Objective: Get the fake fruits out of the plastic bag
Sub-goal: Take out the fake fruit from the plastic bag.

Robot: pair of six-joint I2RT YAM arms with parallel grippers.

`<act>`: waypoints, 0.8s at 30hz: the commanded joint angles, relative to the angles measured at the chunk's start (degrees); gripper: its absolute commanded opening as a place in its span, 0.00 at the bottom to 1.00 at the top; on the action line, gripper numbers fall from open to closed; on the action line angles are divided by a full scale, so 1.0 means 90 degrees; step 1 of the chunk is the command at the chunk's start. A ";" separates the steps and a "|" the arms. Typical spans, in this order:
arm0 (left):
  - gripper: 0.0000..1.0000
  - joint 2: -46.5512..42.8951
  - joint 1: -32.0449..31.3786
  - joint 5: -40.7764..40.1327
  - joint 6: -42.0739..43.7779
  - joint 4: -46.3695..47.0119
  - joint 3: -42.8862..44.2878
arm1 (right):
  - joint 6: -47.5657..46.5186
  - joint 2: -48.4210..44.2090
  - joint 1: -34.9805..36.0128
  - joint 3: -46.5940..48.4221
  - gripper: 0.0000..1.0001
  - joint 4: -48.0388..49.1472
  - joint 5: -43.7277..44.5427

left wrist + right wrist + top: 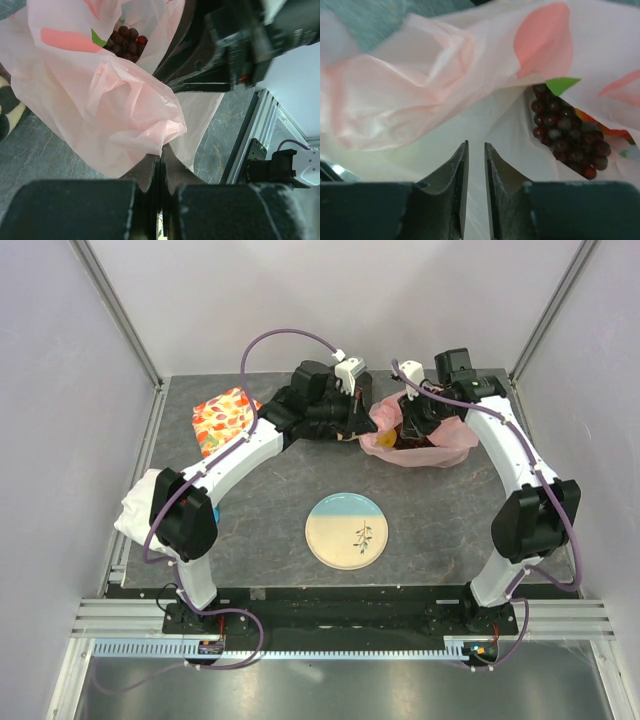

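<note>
The pink plastic bag (430, 448) lies at the back right of the table, its mouth held open. My left gripper (366, 424) is shut on the bag's left rim; in the left wrist view the film (125, 115) is pinched at its tips (161, 150). My right gripper (413, 420) reaches into the bag's mouth; its jaws (476, 145) stand a narrow gap apart with nothing between them. The dark purple grape bunch (565, 130) lies inside the bag to the right of those jaws, and also shows in the left wrist view (125, 42). The other fruits are mostly hidden.
A cream and blue plate (345, 530) lies in the middle front. An orange leaf-print cloth (222, 417) is at the back left, a black patterned cloth (300, 405) under my left wrist, and a white cloth (135, 512) at the left edge.
</note>
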 commanded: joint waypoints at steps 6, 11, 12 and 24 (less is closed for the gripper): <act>0.02 0.0027 -0.0013 0.0148 -0.0356 0.0222 0.0392 | -0.0697 0.1095 -0.0158 -0.0171 0.23 0.0400 0.2249; 0.02 -0.0041 -0.0013 0.0372 -0.0200 0.0251 0.0324 | -0.0522 0.1663 -0.0782 0.0374 0.25 0.1172 0.2661; 0.02 -0.0071 -0.0013 0.0402 -0.0142 0.0290 0.0275 | -0.0493 0.1770 -0.0861 0.0463 0.27 0.1347 0.2632; 0.13 0.0241 -0.0052 0.0627 0.0621 0.0320 -0.0038 | 0.0991 0.2336 -0.1028 0.0580 0.98 0.2561 0.2535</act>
